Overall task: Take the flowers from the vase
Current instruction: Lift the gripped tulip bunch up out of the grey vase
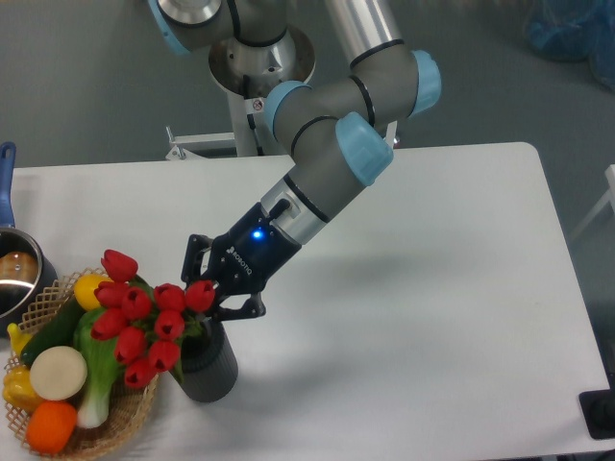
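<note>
The flowers [146, 317], a bunch of red tulip buds with green stems, lean left over the basket, and their stems still reach down into the vase. The vase [211, 370] is short, dark grey and ribbed, standing near the table's front left. My gripper [213, 296] comes in from the upper right, just above the vase mouth, and is shut on the flowers at the stems right below the buds. The stems inside the vase are hidden.
A wicker basket [133, 419] with vegetables and fruit stands directly left of the vase, partly under the buds. A metal pot [15, 277] with a blue handle [5, 165] sits at the far left edge. The table's front edge is close below the vase.
</note>
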Tool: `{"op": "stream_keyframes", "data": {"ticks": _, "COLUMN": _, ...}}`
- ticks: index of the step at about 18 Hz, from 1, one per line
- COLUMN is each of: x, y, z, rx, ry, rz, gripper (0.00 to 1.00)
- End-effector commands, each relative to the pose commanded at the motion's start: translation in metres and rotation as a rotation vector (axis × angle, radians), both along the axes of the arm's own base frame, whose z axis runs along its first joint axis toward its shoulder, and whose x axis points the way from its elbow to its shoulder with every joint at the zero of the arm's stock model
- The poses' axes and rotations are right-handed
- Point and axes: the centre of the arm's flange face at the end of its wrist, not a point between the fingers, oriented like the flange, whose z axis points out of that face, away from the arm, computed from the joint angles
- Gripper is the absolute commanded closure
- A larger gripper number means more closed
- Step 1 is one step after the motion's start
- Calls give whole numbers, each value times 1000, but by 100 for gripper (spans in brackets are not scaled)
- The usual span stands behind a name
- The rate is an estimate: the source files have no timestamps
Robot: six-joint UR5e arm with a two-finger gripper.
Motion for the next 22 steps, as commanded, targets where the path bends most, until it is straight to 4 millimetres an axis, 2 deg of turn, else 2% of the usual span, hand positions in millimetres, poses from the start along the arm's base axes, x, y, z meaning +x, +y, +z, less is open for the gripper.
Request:
{"op": "stream_keyframes", "data": {"ticks": 4, "x": -10, "y": -9, "z": 19, "rx": 42, "ry": -30, "rz": 19, "gripper": 100}}
{"op": "stream_keyframes", "data": {"ticks": 9, "x": -16, "y": -10, "z": 31, "rx": 58, "ry": -49, "rz": 31, "gripper": 100}}
{"op": "stream_keyframes", "data": {"ticks": 15, "x": -18, "y": -12, "z": 41, "rx": 74, "ry": -71, "rz": 34, "gripper": 100}}
{"op": "stream_keyframes", "data": {"ticks": 22, "x": -13, "y": -16, "z": 62, "rx": 93, "ry": -95, "rz": 40, "gripper": 100}}
